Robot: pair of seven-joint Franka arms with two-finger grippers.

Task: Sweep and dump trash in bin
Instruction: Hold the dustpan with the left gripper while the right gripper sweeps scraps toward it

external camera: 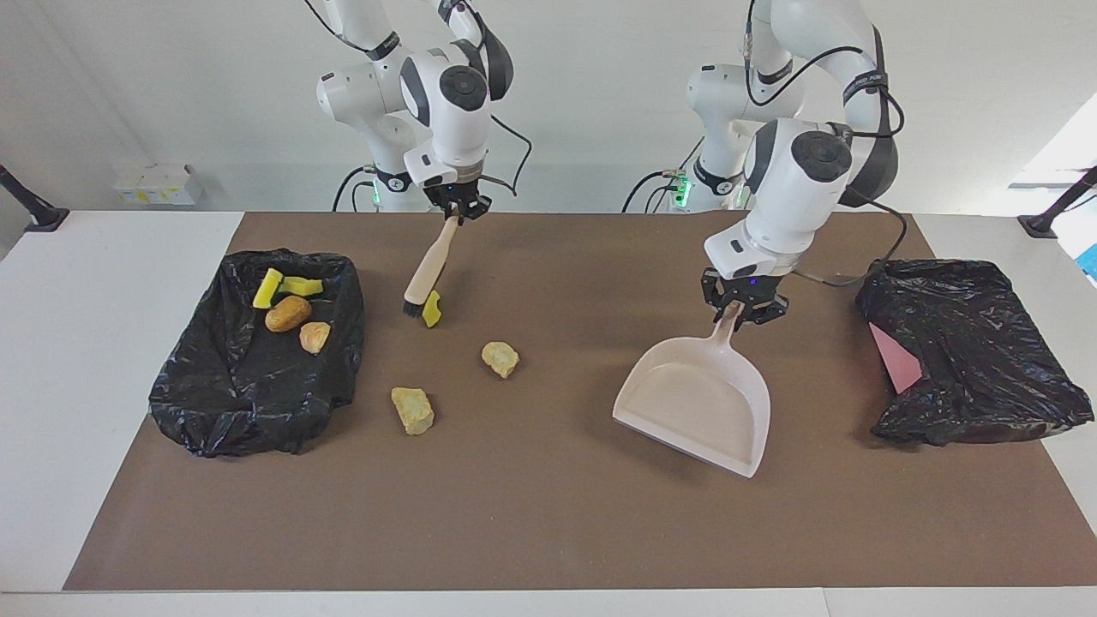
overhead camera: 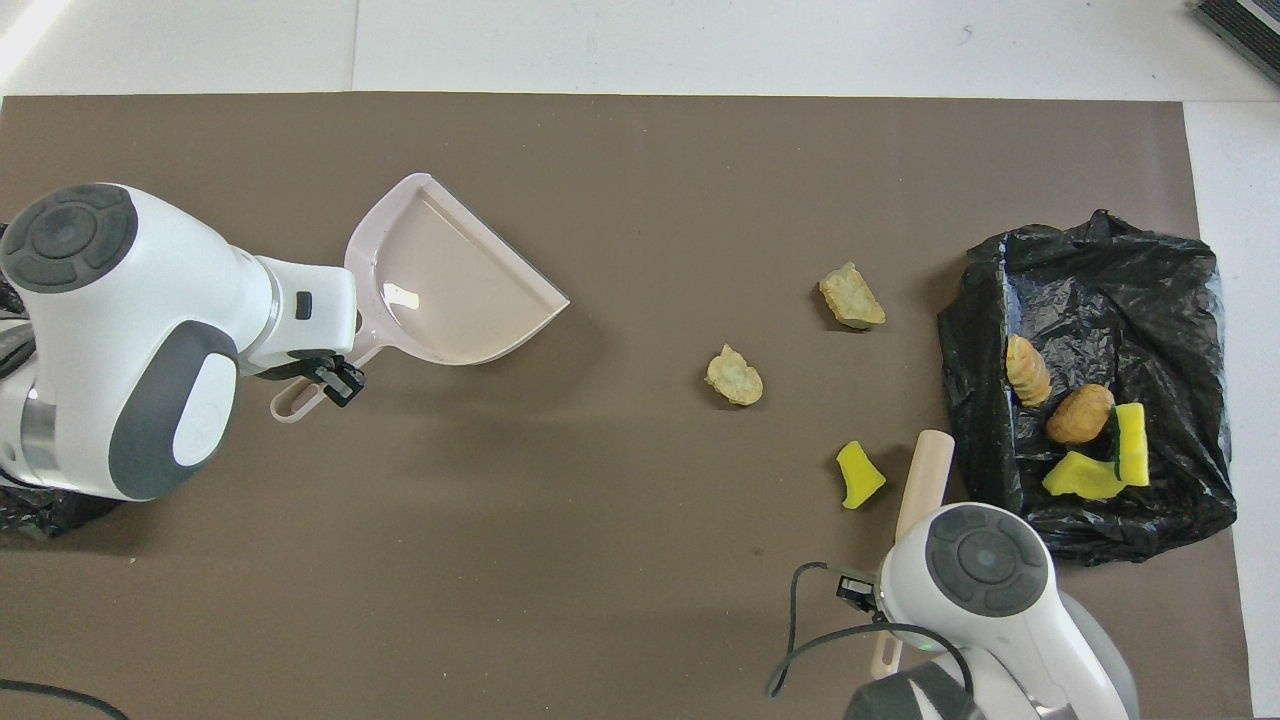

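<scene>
Beige plastic fills both grips. The right gripper (external camera: pixel 456 211) has its jaws pinched tight on the top of the brush (external camera: pixel 426 272) handle, and the brush hangs slanting down from them, its black bristles low over the brown mat (external camera: pixel 548 531) toward the right arm's end of the table. The left gripper (external camera: pixel 742 310) has its jaws clamped on the handle of the dustpan (external camera: pixel 696 404); the pan slopes away below them, tilted, its open mouth turned toward the middle of the table.

Of the trash, three pieces lie loose on the mat. A bright yellow sponge chunk (external camera: pixel 432 308), notched on one side, sits just beside the bristles, directly below the right gripper's jaws; whether the bristles touch it cannot be told. A pale yellow crumbly lump (external camera: pixel 500 358) lies below and to the dustpan's side of those jaws, between brush and pan. A second crumbly lump (external camera: pixel 413 410), slightly bigger, lies farther from the robots than the sponge chunk. All three are well apart from the left gripper's jaws.

Four more pieces rest inside the black-bagged bin (external camera: pixel 248 394) at the right arm's end: two yellow sponge pieces (external camera: pixel 283 288) touching each other, a tan-brown bread-like oval (external camera: pixel 288 314) and a paler ridged lump (external camera: pixel 314 336). A second black bag (external camera: pixel 968 351) with a pink patch lies at the left arm's end, beside the left gripper.
</scene>
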